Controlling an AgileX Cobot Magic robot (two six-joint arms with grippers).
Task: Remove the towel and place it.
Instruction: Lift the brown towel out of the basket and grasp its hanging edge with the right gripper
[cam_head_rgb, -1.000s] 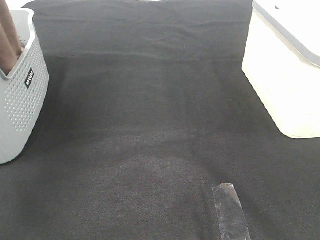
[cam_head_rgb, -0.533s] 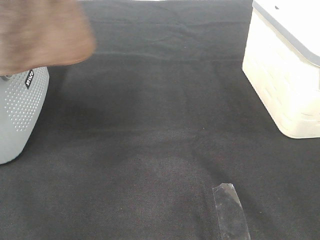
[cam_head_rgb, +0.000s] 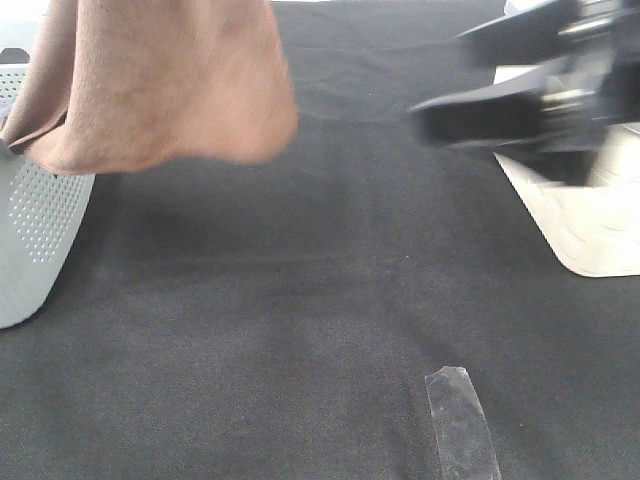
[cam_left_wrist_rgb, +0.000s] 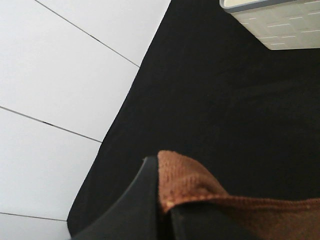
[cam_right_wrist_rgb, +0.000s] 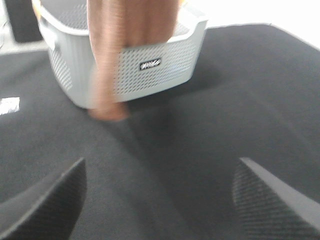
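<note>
Confirming: is the towel (cam_head_rgb: 160, 80) out of the basket (cam_head_rgb: 40, 230)?
— Nearly. It hangs over the basket rim, pinched in the left end effector (cam_left_wrist_rgb: 165, 207). The right end effector (cam_right_wrist_rgb: 160, 170) gapes wide, empty. Placement on the worktop (cam_head_rgb: 300, 300) is pending.

Overhead and low right-wrist views share the grey basket (cam_head_rgb: 40, 230).

The right gripper (cam_right_wrist_rgb: 161, 167) has black tapered fingers (cam_right_wrist_rgb: 50, 202); the left gripper (cam_left_wrist_rgb: 162, 205) is smooth black.

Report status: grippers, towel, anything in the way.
Left gripper shut on towel, hanging at the basket. Right gripper open, empty, facing the towel. Nothing seen between them.
</note>
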